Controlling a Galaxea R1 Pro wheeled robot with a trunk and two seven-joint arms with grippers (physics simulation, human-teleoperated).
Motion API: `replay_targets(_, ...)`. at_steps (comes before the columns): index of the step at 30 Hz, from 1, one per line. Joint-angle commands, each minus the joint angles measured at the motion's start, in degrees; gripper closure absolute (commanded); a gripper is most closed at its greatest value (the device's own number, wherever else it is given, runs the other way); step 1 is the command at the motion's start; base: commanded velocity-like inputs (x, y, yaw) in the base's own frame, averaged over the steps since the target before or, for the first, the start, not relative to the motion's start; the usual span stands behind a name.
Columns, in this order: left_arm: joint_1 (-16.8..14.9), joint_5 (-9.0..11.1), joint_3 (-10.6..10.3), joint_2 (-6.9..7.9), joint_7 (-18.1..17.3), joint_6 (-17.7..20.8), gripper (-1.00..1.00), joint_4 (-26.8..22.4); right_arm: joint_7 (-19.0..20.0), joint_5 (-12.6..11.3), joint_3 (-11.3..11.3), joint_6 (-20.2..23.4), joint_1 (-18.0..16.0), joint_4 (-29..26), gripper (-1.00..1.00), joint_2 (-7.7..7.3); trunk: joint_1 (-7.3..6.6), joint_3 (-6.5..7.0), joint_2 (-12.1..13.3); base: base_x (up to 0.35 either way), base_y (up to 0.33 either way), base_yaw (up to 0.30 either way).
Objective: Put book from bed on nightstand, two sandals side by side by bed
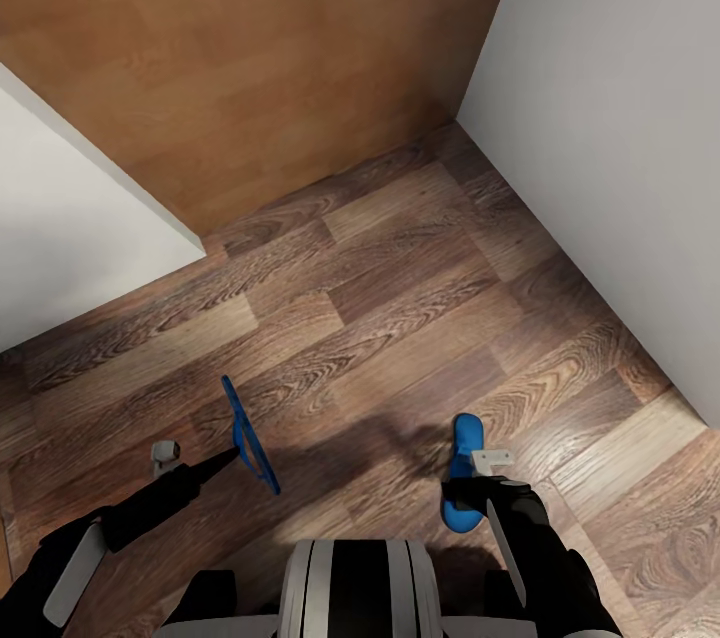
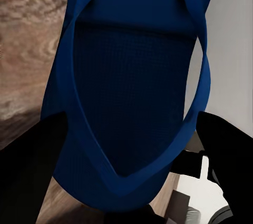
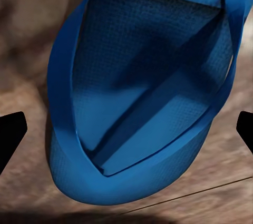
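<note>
Two claws (image 1: pixel 232 458) (image 1: pixel 468 478), one holding a sandal, one over a sandal (image 1: pixel 248 433) (image 1: pixel 462 488)

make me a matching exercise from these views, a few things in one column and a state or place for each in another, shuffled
1. blue flip-flop at the left gripper
2. bright blue flip-flop under the right gripper
3. wood-plank floor
4. plain white wall

a. lies flat on the planks
b. rises on the robot's right
c. turned on edge, seen thin
d. brown, under both sandals

Pairs: 1-c, 2-a, 3-d, 4-b

wood-plank floor (image 1: pixel 400 318), white walls (image 1: pixel 620 118), orange-brown panel (image 1: pixel 250 48).
</note>
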Motion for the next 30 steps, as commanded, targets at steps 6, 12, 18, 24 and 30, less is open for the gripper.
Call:
replay_targets(6,-0.01,0.26,-0.06,0.01,-0.02,0.51,1.00,0.10,0.39,0.56,-0.16,0.24,-0.01,-0.08,-1.00,0.06,-0.01,-0.03,-0.01,0.000,0.000,0.000)
replay_targets(12,-0.01,0.26,-0.10,-0.02,0.03,0.51,1.00,0.11,0.39,0.56,-0.16,0.25,-0.01,-0.07,-1.00,0.06,-0.01,-0.03,-0.01,0.000,0.000,0.000)
replay_targets(18,-0.01,0.26,-0.15,-0.06,0.07,0.51,1.00,0.11,0.39,0.56,-0.16,0.24,-0.01,-0.07,-1.00,0.06,-0.01,-0.03,-0.01,0.000,0.000,0.000)
replay_targets(24,-0.01,0.26,-0.16,-0.05,0.07,0.51,1.00,0.16,0.39,0.56,-0.15,0.23,-0.01,-0.07,-1.00,0.06,-0.01,-0.03,-0.01,0.000,0.000,0.000)
replay_targets(30,-0.01,0.26,-0.16,-0.07,0.07,0.51,1.00,0.20,0.39,0.56,-0.16,0.25,-0.01,-0.08,-1.00,0.06,-0.01,-0.03,-0.01,0.000,0.000,0.000)
